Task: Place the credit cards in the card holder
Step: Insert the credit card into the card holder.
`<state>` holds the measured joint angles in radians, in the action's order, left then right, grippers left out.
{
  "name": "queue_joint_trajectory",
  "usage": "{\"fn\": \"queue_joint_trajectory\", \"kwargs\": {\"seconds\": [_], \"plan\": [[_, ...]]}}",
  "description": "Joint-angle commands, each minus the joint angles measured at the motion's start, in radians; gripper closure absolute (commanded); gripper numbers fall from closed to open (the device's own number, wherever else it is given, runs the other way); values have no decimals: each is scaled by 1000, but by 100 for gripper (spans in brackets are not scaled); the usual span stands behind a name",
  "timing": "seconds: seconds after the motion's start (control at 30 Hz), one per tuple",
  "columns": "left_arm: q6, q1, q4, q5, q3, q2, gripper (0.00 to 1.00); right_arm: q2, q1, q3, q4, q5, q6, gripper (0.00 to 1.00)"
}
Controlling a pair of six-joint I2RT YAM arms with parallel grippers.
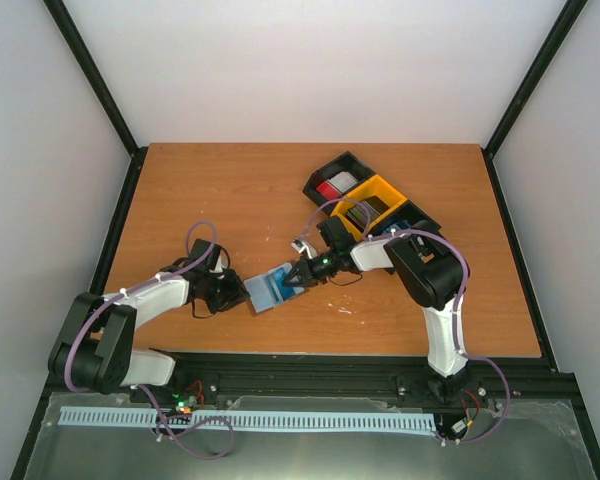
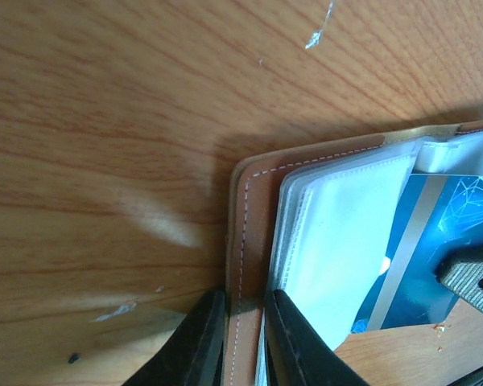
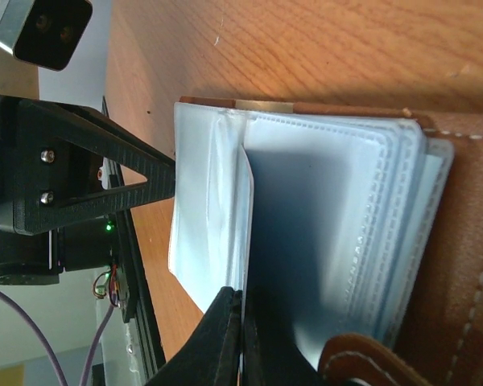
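Wallet (image 2: 249,241) lies open on the table (image 1: 230,190), between the arms. Left pincer (image 2: 240,338) grasps its leather cover edge. Right pincer (image 3: 240,338) is clenched on a blue card (image 2: 467,209) at a clear sleeve (image 2: 338,241). Risk: the card snags the sleeve lip, buckling it or dragging the wallet from the narrow left grip.

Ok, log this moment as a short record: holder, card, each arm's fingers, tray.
card holder: open, clear sleeves up
blue card: partly tucked under the sleeves
left fingers: pinching the holder's brown cover edge
right fingers: shut on the blue card
tray: far right, cards inside
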<state>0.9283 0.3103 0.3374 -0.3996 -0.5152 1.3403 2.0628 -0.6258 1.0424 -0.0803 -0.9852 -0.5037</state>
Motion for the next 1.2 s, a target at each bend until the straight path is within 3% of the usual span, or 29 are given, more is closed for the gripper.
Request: {"fn": "queue_joint_trajectory", "kwargs": {"seconds": [0.0,0.9,1.17], "plan": [[14,10,41,52,7,32,84,9,-35,34,9,55,25,97],[-9,10,26,38,-5,49,84,62,-126,37,-100,93,-135,96],[-7,10,28,49,-8,44,84,3,-131,100,138,231,-25,73]]}}
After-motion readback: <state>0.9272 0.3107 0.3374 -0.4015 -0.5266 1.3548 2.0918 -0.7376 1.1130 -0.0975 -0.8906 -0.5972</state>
